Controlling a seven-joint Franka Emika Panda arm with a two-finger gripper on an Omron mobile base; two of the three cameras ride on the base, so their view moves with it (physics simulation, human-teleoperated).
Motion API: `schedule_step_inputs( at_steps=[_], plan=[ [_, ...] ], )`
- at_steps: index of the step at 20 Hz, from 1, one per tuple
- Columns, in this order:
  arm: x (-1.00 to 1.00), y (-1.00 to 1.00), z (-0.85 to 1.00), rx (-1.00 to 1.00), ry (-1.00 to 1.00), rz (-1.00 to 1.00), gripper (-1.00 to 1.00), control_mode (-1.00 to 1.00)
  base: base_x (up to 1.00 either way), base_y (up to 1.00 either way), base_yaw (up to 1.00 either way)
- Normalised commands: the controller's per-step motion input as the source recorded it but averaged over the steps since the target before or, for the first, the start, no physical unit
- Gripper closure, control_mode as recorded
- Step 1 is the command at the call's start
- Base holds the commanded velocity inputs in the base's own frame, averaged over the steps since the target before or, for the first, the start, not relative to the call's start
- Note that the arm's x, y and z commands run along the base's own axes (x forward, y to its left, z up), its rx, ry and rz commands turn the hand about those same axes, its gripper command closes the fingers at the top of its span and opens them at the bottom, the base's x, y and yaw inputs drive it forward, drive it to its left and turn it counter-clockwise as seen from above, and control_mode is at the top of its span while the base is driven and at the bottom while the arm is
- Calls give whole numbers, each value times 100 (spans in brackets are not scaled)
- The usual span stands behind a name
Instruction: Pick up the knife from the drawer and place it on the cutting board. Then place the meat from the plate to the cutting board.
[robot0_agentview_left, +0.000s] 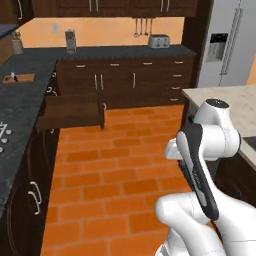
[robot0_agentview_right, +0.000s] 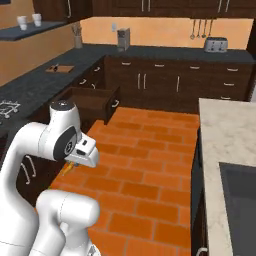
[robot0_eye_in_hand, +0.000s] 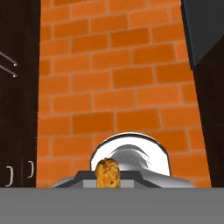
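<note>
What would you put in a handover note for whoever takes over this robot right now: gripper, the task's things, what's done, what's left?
Gripper: shut on the meat, above the brick floor, away from the counter.
Knife: seems to lie on the board, on the counter.
Drawer: open.
Done: knife on board, meat picked up.
Left: carry the meat to the board and release it.

A knife with a black handle lies on the cutting board on the dark counter. The dark-brown drawer stands pulled open. An orange-tan piece of meat (held aloft) hangs over the brick floor.
</note>
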Motion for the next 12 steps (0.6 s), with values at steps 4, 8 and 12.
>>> schedule_step_inputs(
  at_steps=[4, 8, 12],
  plan=[
    [0, 0, 0, 0, 0, 0, 100, 100, 59, -21, -68],
    [0, 0, 0, 0, 0, 0, 100, 100, 100, 24, -35],
    [0, 0, 0, 0, 0, 0, 100, 100, 100, 24, -13]
  ],
)
